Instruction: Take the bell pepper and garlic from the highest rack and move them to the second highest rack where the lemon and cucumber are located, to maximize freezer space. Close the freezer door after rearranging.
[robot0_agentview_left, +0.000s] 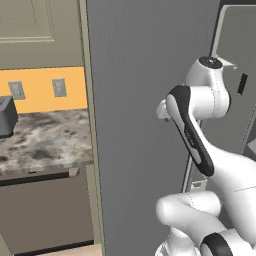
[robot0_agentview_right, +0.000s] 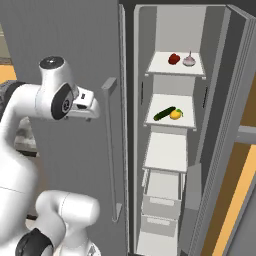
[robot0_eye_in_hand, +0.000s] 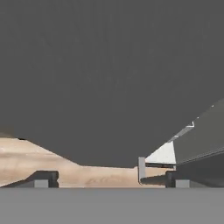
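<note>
The freezer (robot0_agentview_right: 170, 30) stands open beside me, but the closed grey door (robot0_agentview_right: 75, 40) fills my hand view, so swinging in blind could strike it or its bar handle (robot0_agentview_right: 111, 150). My claw (robot0_eye_in_hand: 105, 179) is spread wide and empty, while bell pepper (robot0_agentview_right: 174, 59) and garlic (robot0_agentview_right: 189, 61) sit side by side on the top rack (robot0_agentview_right: 160, 67), close enough that I may nudge one off

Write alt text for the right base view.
An open freezer shows white shelves: a red bell pepper and garlic on the top one, a cucumber and lemon on the next. A white robot arm stands at left before a closed grey door.

no readable text, labels, brand marks or numbers on any surface in these views
</note>
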